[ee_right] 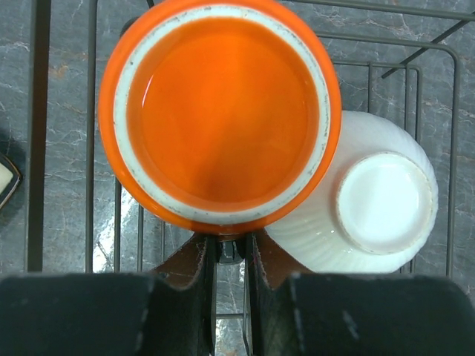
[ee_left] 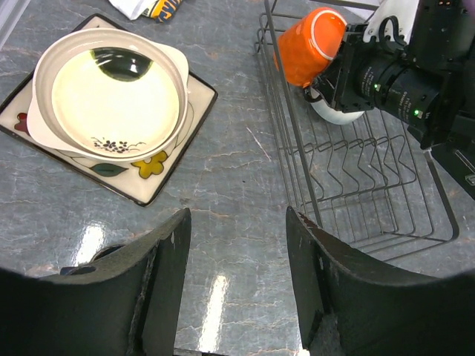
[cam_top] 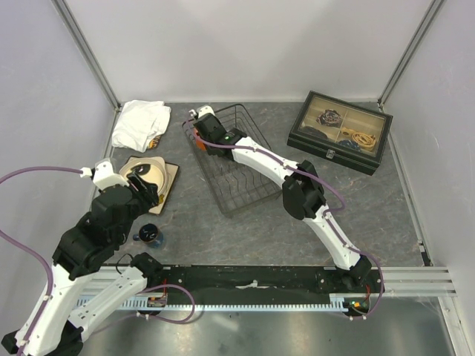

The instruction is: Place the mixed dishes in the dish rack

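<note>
You had a white folded cloth (cam_top: 139, 122) lying at the far left corner of the grey marbled table (cam_top: 223, 237). A patterned item in yellow and dark blue (cam_top: 156, 139) protruded from beneath its near edge; its nature could not be established. A black glass-lidded compartment box (cam_top: 340, 132) stood at the far right, lid shut and askew to the table edge, with coiled tan and dark articles visible in its sections. A small dark blue cup (cam_top: 149, 236) stood near the left front, well apart from both.

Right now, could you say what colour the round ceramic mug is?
Orange round ceramic mug, clearest in right wrist view.
</note>
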Available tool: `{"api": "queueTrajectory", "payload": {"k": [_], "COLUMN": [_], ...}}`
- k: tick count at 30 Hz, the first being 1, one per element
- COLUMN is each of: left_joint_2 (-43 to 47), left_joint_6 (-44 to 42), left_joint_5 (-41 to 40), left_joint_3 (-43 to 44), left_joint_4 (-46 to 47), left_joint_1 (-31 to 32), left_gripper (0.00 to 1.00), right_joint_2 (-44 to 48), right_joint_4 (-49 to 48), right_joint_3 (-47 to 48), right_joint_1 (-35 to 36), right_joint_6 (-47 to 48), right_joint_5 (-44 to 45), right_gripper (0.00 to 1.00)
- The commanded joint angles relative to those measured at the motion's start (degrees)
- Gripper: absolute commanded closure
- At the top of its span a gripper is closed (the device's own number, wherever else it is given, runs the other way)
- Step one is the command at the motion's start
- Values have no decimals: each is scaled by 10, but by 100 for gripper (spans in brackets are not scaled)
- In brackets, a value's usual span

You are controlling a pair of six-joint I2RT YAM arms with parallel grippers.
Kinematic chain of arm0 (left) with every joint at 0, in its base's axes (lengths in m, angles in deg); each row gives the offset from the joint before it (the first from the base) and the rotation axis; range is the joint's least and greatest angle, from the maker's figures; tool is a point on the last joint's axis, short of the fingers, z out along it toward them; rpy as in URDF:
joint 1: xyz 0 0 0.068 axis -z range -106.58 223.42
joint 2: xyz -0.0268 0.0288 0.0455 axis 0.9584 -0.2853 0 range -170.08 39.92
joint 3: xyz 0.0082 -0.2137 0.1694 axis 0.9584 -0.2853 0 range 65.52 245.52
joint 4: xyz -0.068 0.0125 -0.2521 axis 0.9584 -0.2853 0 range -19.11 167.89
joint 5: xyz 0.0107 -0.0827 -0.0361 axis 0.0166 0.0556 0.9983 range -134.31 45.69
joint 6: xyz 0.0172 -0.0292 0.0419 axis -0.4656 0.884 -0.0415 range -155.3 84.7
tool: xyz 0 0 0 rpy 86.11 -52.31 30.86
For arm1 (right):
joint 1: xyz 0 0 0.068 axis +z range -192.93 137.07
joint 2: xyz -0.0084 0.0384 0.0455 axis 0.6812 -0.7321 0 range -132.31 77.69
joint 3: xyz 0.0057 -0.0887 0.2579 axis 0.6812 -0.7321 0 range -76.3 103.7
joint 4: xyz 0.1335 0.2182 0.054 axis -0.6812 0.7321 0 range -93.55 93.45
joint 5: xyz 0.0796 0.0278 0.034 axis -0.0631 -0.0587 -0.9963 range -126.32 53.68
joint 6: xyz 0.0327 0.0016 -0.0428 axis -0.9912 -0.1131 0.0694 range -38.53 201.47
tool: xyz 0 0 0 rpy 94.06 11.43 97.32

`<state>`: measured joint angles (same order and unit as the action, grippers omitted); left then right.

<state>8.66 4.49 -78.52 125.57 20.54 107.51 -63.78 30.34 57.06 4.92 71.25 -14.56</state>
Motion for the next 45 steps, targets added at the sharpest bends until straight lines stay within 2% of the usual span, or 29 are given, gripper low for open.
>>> {"api": "queueTrajectory", "payload": {"k": [1,13,17,25,28,32,35,41,45], "left_joint_2": [-9,-6,-1,30,23,22,24,29,27], "left_joint_6": [-16,-22,-26,-16,-21,-16,-15,-9,-5], "left_joint_5": [-2,-7,-6,-12,-15,-13,-12,-16,-16], "left_joint_3": [9,14,8,-2,2,0,-3,-4,-3], "left_joint_4": [6,15,15,10,1,0,-1,-9,-9], "left_joint_1": [-2,-2,-2,-2,-2,-2,-2,-2,-2], "left_gripper": [40,40,39,39,38,38,38,38,37], "right_joint_2": [-4,-16,-18,-21,-18,-8,2,44,105], "right_joint_4": [-47,-51,-54,-64,-69,-76,-82,-106,-112], "right_joint_3": [46,46,43,29,27,17,6,-39,-82], "right_joint_1": [2,1,1,0,0,0,0,0,0], "right_joint_6": [10,13,16,17,20,22,25,19,-1], "right_joint_5": [9,3,-5,-9,-8,-4,-5,-10,-18], "right_gripper": [100,100,87,78,70,54,48,44,43]}}
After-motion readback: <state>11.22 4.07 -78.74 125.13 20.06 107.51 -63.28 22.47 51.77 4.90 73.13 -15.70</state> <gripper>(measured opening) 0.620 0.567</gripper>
